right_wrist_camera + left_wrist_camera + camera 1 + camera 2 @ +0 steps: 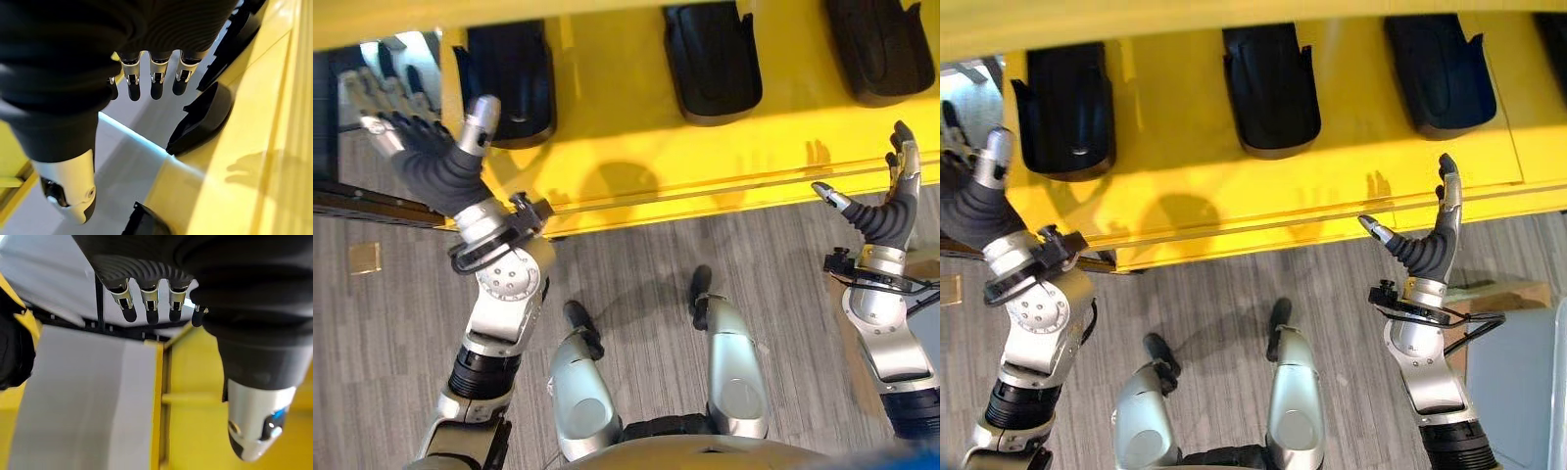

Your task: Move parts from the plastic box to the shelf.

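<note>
At least four black parts (1271, 88) sit in a row on the yellow shelf (1195, 196). Left hand (431, 157) and right hand (1425, 250) are raised, released, empty, at its front edge, above bare grey floor (1214, 294)

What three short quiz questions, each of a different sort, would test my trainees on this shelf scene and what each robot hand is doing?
1. True or false: the left robot hand is curled round a black part.
2. Multiple choice: the black parts on the yellow shelf lie (A) stacked in one pile, (B) side by side in a row with gaps between them, (C) on the floor.
3. Fill in: the right robot hand is raised by the shelf's front edge, fingers straight, holding ____.

Key: 1 false, its fingers are spread and empty; 2 B; 3 nothing.
</note>
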### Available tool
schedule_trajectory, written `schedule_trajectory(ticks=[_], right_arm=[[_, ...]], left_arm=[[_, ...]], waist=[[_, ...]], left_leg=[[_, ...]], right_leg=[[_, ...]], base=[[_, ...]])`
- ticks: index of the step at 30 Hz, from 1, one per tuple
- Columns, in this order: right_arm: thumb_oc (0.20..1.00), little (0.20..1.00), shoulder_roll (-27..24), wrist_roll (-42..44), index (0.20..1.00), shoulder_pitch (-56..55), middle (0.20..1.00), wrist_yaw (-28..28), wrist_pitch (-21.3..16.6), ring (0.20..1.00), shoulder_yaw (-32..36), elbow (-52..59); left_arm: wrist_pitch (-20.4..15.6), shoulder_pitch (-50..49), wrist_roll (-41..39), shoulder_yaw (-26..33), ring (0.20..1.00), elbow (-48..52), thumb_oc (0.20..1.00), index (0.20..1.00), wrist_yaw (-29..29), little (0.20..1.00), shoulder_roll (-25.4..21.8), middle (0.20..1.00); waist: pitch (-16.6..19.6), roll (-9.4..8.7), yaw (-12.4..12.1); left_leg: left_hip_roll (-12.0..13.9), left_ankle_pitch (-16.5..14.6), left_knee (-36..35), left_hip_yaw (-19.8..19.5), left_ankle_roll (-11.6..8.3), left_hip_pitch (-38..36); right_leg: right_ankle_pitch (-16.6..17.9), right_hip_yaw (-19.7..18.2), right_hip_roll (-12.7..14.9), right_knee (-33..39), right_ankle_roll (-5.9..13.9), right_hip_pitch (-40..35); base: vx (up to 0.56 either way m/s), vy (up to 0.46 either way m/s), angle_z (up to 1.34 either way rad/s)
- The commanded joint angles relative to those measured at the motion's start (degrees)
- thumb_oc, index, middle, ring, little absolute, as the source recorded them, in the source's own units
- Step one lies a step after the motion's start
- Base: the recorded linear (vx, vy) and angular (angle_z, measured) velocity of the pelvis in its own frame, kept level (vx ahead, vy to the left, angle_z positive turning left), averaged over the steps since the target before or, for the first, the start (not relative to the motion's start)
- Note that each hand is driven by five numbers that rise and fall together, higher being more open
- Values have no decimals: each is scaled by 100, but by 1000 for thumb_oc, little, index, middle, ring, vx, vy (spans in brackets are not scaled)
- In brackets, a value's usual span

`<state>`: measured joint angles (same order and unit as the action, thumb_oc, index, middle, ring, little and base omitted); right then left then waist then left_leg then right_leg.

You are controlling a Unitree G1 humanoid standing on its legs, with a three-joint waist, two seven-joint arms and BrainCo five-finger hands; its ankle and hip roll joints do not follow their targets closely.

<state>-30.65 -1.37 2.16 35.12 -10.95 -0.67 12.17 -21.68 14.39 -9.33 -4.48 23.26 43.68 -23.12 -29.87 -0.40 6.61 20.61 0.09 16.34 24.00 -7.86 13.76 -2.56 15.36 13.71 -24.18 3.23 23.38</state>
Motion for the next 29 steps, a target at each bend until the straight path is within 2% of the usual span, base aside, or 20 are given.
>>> schedule_trajectory(ticks=[1,3,5,7,9,10,13,14,16,17,20,21,25,29], right_arm=[[1000,1000,-200,113,1000,-80,1000,52,-279,1000,131,164],[1000,1000,-260,205,1000,-127,1000,-56,-287,1000,103,157],[1000,1000,-310,322,1000,-163,1000,-253,-250,1000,64,167],[1000,1000,-394,316,1000,-175,1000,-473,-83,1000,31,148],[1000,1000,-458,486,1000,-157,1000,-554,-40,1000,-21,86],[1000,1000,-487,634,1000,-188,1000,-671,36,1000,-19,20],[1000,1000,-513,1186,1000,-245,1000,-1076,155,1000,-36,-274],[1000,1000,-477,1504,1000,-309,1000,-1322,257,1000,-60,-462],[1000,1000,-436,1632,1000,-406,1000,-1475,242,1000,-59,-610],[1000,1000,-423,1612,1000,-495,1000,-1598,204,1000,-32,-643],[1000,1000,-401,1787,1000,-559,1000,-1785,137,1000,-11,-776],[1000,1000,-374,1848,1000,-511,1000,-1869,117,1000,20,-893],[1000,1000,-368,1857,1000,-392,1000,-2068,131,1000,-20,-999],[1000,1000,-267,1800,1000,-327,1000,-2196,60,1000,-106,-1061]], left_arm=[[-798,-359,-164,146,1000,222,1000,1000,-1031,1000,-388,1000],[-918,-602,-395,180,1000,230,1000,1000,-1377,1000,-469,1000],[-577,-800,-1110,141,1000,235,1000,1000,-2521,1000,-532,1000],[-485,-992,-1928,70,1000,236,1000,1000,-3172,1000,-572,1000],[-375,-1155,-2630,29,1000,227,1000,1000,-3712,1000,-594,1000],[-282,-1284,-3332,16,1000,190,1000,1000,-4115,1000,-583,1000],[-73,-1538,-3960,-51,1000,-24,1000,1000,-4700,1000,-521,1000],[147,-1686,-4154,-111,1000,-194,1000,1000,-4947,1000,-456,1000],[509,-1860,-4161,-171,1000,-394,1000,1000,-5141,1000,-385,1000],[684,-1953,-4312,-227,1000,-504,1000,1000,-5575,1000,-326,1000],[1027,-2103,-4139,-328,1000,-873,1000,1000,-5943,1000,-274,1000],[1004,-2144,-3766,-358,1000,-1105,1000,1000,-6097,1000,-318,1000],[1148,-2160,-4100,-453,1000,-1380,1000,1000,-6602,1000,-341,1000],[967,-2233,-4231,-463,1000,-1498,1000,1000,-7143,1000,-306,1000]], waist=[[515,-34,16],[631,8,-32],[760,39,-66],[875,73,-90],[978,103,-109],[1062,105,-121],[1251,96,-164],[1378,75,-183],[1527,50,-200],[1599,37,-193],[1723,22,-162],[1783,29,-154],[1835,48,-146],[1865,57,-137]], left_leg=[[-491,-257,-113,-175,249,29],[-450,-211,-186,-228,212,-105],[-396,-167,-246,-225,168,-256],[-352,-120,-287,-215,139,-397],[-338,-65,-357,-203,117,-545],[-314,-3,-434,-178,94,-652],[-312,143,-547,-226,55,-819],[-300,210,-661,-254,41,-926],[-299,283,-813,-293,22,-1056],[-302,298,-908,-306,31,-1140],[-385,236,-1123,-222,51,-1366],[-432,196,-1218,-140,61,-1491],[-473,176,-1384,20,76,-1715],[-497,180,-1511,208,84,-1889]], right_leg=[[-1139,66,-312,-249,118,-823],[-1127,115,-305,-147,95,-975],[-1117,177,-276,-52,76,-1125],[-1120,215,-266,39,40,-1280],[-1109,241,-264,142,24,-1427],[-1085,278,-247,232,27,-1528],[-983,300,-217,457,34,-1748],[-916,284,-196,582,41,-1859],[-821,258,-182,732,67,-1980],[-745,229,-165,828,87,-2044],[-516,199,-128,1158,192,-2221],[-340,234,-70,1355,289,-2299],[11,292,51,1736,465,-2412],[275,341,143,1999,606,-2488]], base=[[-5,-71,2],[2,-84,0],[7,-68,7],[3,-39,10],[23,-15,8],[0,0,0],[20,-16,3],[48,-20,5],[53,3,6],[27,36,7],[4,39,4],[-16,36,2],[-20,23,-9],[-7,18,-3]])
